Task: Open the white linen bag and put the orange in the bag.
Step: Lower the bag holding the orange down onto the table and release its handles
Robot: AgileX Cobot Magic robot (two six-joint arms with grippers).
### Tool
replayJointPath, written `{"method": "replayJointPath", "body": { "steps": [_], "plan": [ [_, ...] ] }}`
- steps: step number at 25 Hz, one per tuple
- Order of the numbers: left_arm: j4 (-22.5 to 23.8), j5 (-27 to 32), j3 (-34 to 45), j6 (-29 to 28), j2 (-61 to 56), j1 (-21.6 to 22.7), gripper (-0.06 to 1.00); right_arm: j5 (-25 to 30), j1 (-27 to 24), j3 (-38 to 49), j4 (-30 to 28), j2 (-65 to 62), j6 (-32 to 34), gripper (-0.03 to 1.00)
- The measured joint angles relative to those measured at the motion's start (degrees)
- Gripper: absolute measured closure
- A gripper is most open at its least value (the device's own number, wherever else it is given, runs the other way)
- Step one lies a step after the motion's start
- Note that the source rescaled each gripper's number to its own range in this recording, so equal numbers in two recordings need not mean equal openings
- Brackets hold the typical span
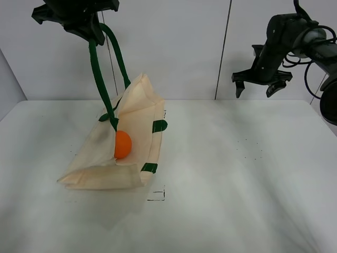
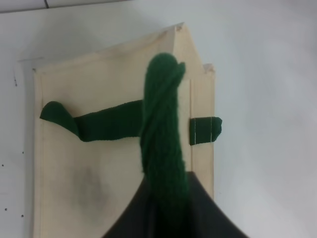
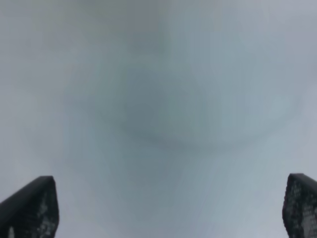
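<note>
white table point(image 1: 237, 174), matte. white linen bag point(image 1: 105, 171) rests on it left of centre, far end raised. black corner marks point(image 1: 158, 196) just beside the bag.

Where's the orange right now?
In the exterior high view the orange sits left of centre, in the mouth of the white linen bag, below the left gripper.

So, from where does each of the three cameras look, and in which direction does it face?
Exterior high: high, facing the table, looking down at the white linen bag with the orange in its mouth; left gripper and right gripper show, raised.
Left wrist: on the left arm, looking down along the held green handle onto the bag; its dark fingers show.
Right wrist: on the right arm, facing a blurred pale surface; two spread fingertips show.
Shared: exterior and left wrist both see bag and handle.
</note>
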Motion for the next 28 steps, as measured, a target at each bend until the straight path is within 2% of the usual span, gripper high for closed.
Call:
{"method": "replayJointPath", "body": {
  "steps": [5,8,16,22,28],
  "plan": [
    [0.0,0.0,0.0,0.0,0.0,0.0,0.94,-0.01,0.0,1.25,1.54,-0.7,-0.59,-0.03],
    [0.0,0.0,0.0,0.0,0.0,0.0,0.94,-0.07,0.0,7.03,1.84,-4.26,-0.92,-0.03],
    [0.0,0.0,0.0,0.0,0.0,0.0,0.94,-0.2,0.0,37.69,1.84,-27.36,-1.1,-0.03],
    [0.0,0.0,0.0,0.42,0.0,0.0,0.94,-0.14,0.0,63.69,1.54,-50.81,-1.27,-0.03],
    [0.0,0.0,0.0,0.47,0.0,0.0,0.94,-1.63,0.0,85.66,1.54,-74.78,-1.33,-0.03]
  ]
}}
